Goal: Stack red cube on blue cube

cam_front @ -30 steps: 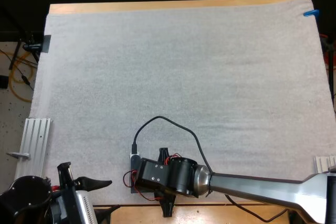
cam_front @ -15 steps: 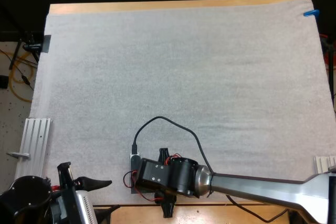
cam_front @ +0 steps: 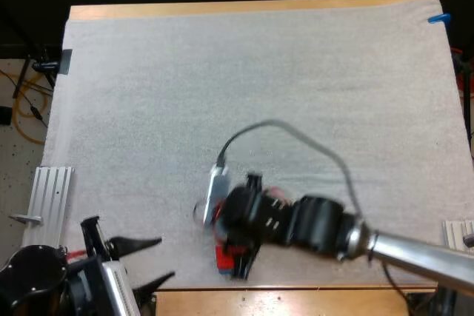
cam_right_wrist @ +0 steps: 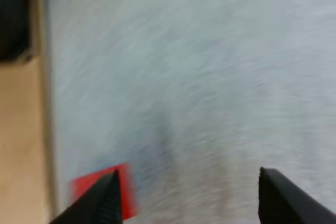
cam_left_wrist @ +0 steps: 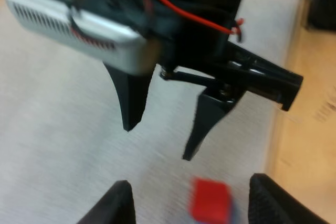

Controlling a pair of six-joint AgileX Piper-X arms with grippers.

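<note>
A red cube lies on the white mat close to the table's front edge. In the left wrist view the red cube has a bluish edge beside it; I cannot tell what that is. My right gripper hovers over the cube, blurred, open with nothing held. Its own view shows the red cube by one finger of the right gripper. My left gripper stands open at the front left, pointing at the cube. The left gripper has the cube just ahead of it.
An aluminium rail lies off the mat's left side and a small metal piece at the right edge. The bare wooden front edge runs just below the cube. The mat beyond holds nothing.
My right arm has swung up, uncovering the red cube near the front edge. The left gripper has shifted slightly to the right.
</note>
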